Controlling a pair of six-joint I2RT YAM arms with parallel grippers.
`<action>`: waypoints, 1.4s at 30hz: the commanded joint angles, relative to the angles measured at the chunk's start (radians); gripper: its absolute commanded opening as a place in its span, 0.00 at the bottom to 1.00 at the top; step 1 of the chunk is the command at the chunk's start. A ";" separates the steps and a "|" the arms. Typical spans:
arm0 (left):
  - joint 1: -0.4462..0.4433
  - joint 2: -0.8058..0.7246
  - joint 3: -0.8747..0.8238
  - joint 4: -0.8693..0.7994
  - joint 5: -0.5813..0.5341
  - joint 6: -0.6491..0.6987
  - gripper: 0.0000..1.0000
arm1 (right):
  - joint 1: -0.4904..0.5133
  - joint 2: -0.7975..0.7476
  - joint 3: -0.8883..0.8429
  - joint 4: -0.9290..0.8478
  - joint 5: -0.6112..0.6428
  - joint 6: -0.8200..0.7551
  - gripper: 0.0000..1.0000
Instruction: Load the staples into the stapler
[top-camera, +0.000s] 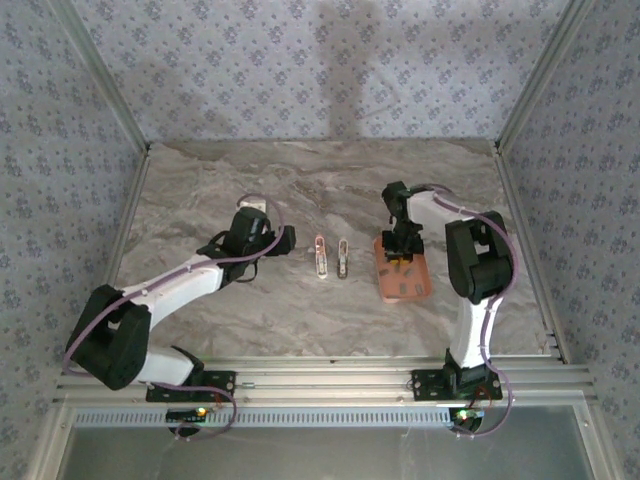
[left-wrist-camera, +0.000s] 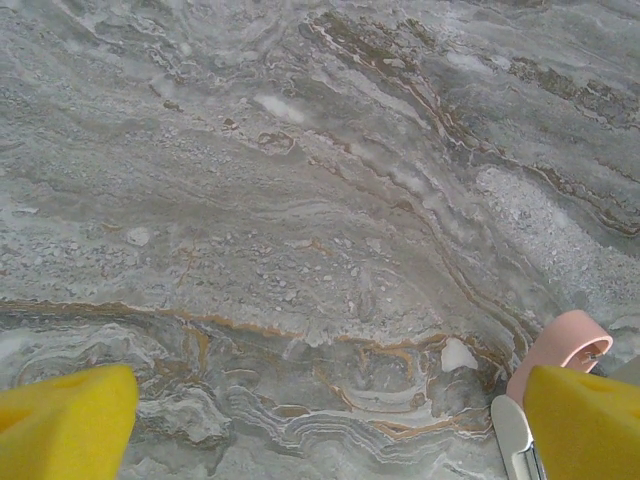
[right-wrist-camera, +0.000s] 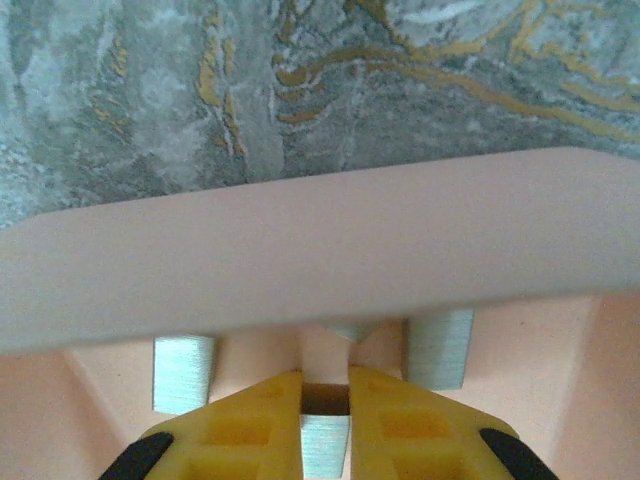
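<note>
Two yellow fingers (right-wrist-camera: 250, 430) of the right gripper (right-wrist-camera: 325, 390) pinch one staple strip (right-wrist-camera: 325, 445) inside the salmon tray (right-wrist-camera: 300, 250). More staples (right-wrist-camera: 437, 347) lie beside it. The left gripper (left-wrist-camera: 325, 400) is spread wide, with the pink stapler (left-wrist-camera: 560, 350) at its 3 o'clock.

No text, label, brand, number or sign could be read in any of the views.
</note>
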 joint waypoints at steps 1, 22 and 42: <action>0.006 -0.044 -0.009 -0.004 -0.020 -0.012 0.99 | -0.001 -0.065 -0.079 0.057 0.008 0.048 0.14; 0.005 -0.191 -0.173 0.104 -0.004 -0.054 0.98 | 0.190 -0.518 -0.349 0.348 0.238 0.198 0.16; 0.004 -0.171 -0.221 0.142 -0.006 -0.051 0.98 | 0.420 -0.346 -0.260 0.475 0.270 0.252 0.16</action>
